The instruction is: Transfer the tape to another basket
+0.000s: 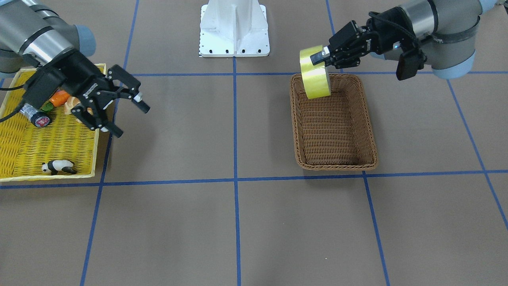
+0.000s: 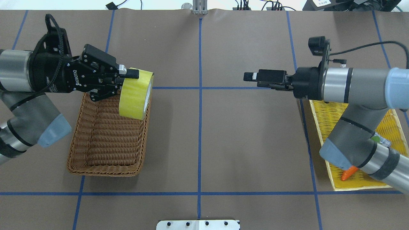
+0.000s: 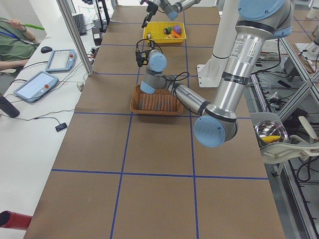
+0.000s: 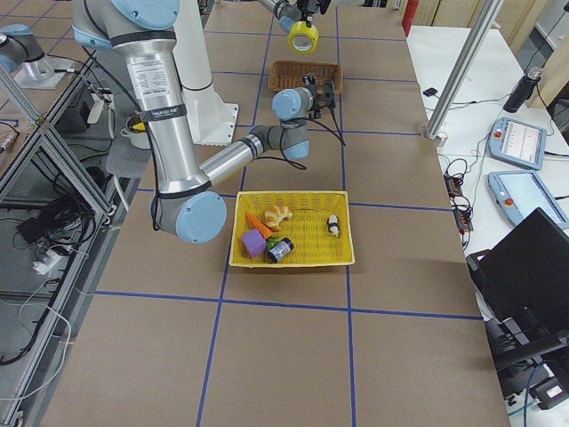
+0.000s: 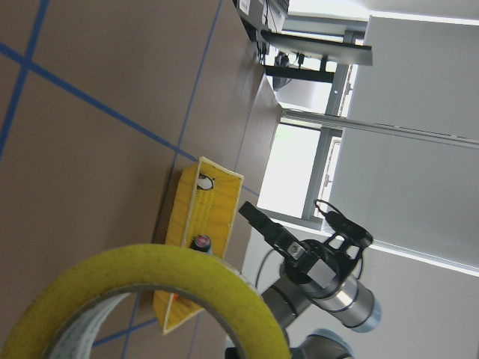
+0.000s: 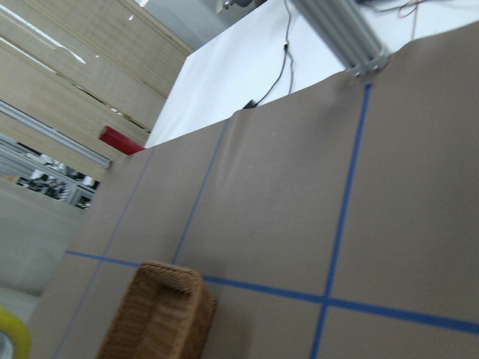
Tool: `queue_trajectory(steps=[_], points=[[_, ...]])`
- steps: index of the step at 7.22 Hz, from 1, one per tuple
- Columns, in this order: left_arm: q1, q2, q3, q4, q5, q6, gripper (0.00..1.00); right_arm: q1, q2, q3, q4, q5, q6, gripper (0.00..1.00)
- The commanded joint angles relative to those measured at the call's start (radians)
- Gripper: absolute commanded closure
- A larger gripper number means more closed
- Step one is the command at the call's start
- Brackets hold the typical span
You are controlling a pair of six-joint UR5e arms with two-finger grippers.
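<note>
The tape, a wide yellowish-green roll, hangs on edge in my left gripper, which is shut on its upper wall. In the overhead view the tape is over the far corner of the brown wicker basket, the corner nearest the table's middle. The basket holds nothing that I can see. My right gripper is open and empty, above the table just beside the yellow tray. It also shows in the overhead view.
The yellow tray holds a toy panda, a silver cylinder with a black-and-red end, a carrot and a croissant. The white robot base stands at the table's edge between the arms.
</note>
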Motion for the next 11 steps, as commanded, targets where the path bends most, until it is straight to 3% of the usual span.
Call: queue_trajectory(steps=[1, 3, 6, 8, 9, 10, 11], points=[[-0.023, 0.07, -0.006, 0.141, 0.001, 0.258, 1.0, 0.13, 0.013, 0.009, -0.335, 0.073, -0.309, 0.0], [-0.026, 0.095, -0.04, 0.382, 0.018, 0.472, 1.0, 0.199, 0.007, 0.009, -0.596, 0.13, -0.533, 0.0], [0.127, 0.09, -0.095, 0.773, 0.249, 0.71, 1.0, 0.281, -0.007, 0.027, -0.917, 0.18, -0.872, 0.0], [0.199, 0.072, -0.182, 1.06, 0.292, 0.793, 1.0, 0.314, -0.013, 0.038, -1.084, 0.238, -0.98, 0.0], [0.219, 0.052, -0.192, 1.104, 0.291, 0.799, 1.0, 0.319, -0.019, 0.041, -1.113, 0.27, -0.982, 0.0], [0.271, 0.029, -0.192, 1.162, 0.292, 0.798, 1.0, 0.334, -0.039, 0.038, -1.114, 0.364, -0.982, 0.0], [0.288, -0.003, -0.19, 1.222, 0.299, 0.798, 0.96, 0.354, -0.059, 0.042, -1.114, 0.383, -0.982, 0.0]])
